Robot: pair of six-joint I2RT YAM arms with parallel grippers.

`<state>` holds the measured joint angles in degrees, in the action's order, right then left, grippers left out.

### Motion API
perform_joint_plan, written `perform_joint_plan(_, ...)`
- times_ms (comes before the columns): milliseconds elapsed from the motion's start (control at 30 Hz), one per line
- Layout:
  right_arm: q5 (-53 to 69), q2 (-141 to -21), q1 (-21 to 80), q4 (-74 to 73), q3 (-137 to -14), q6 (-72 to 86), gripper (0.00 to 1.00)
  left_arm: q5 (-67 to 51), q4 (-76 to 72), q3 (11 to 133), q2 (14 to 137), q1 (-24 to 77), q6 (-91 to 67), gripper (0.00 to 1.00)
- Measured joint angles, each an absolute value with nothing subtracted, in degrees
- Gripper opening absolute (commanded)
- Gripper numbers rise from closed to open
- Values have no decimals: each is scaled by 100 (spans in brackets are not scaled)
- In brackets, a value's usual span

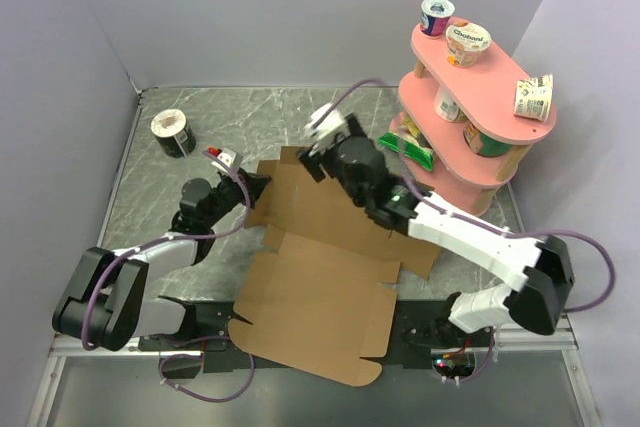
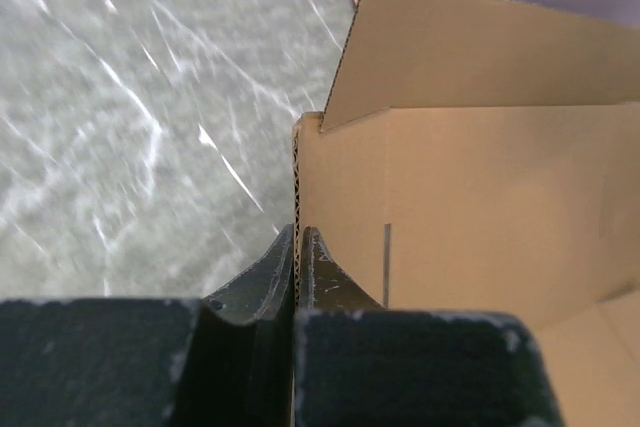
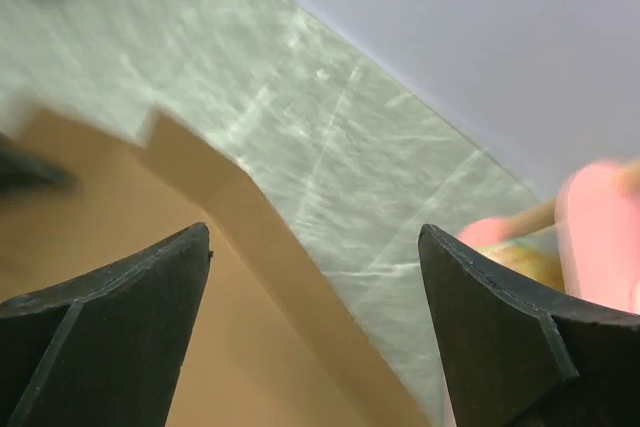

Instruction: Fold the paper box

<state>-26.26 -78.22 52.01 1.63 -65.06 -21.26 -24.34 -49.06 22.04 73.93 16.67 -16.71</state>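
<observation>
The paper box [image 1: 318, 277] is a brown cardboard sheet lying partly folded in the middle of the table, its lid panel reaching past the near edge. My left gripper [image 1: 257, 187] is at the box's far left corner. In the left wrist view the left gripper [image 2: 298, 237] is shut on the upright edge of a side flap [image 2: 450, 197], with the corrugated edge pinched between the jaws. My right gripper [image 1: 316, 159] hovers over the far edge of the box. Seen from the right wrist, the right gripper [image 3: 315, 237] stands open above the cardboard [image 3: 250, 347], holding nothing.
A pink tiered shelf [image 1: 520, 87] with several yoghurt cups stands at the back right, close to the right arm. A green packet [image 1: 408, 150] lies at its foot. A dark cup [image 1: 173, 133] sits at the back left. Walls close in on the left and back.
</observation>
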Motion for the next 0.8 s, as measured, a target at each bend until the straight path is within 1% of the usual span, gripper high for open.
perform_joint_plan(67, -2652, -7609, 5170, -198, -6840, -1144, 91, -2097, -5083, 2185, 7367, 1876, -1474, 6)
perform_joint_plan(167, -2425, -7297, 5063, -408, -6921, 327, 91, -1549, -5378, 2174, 7328, 2213, -1140, 7)
perform_joint_plan(300, -2040, -7439, 4960, -478, -6978, 1964, 88, -910, -5618, 2169, 7314, 2596, -727, 7)
perform_joint_plan(533, -1404, -8156, 4960, -460, -6958, 3850, 88, 233, -5988, 2034, 7301, 3356, -40, 7)
perform_joint_plan(667, -1315, -8331, 4941, -263, -6936, 4652, 87, 683, -6276, 1865, 7301, 3636, 228, 7)
perform_joint_plan(800, -1463, -8543, 4908, -250, -6967, 5035, 87, 996, -6425, 1839, 7314, 3846, 412, 7)
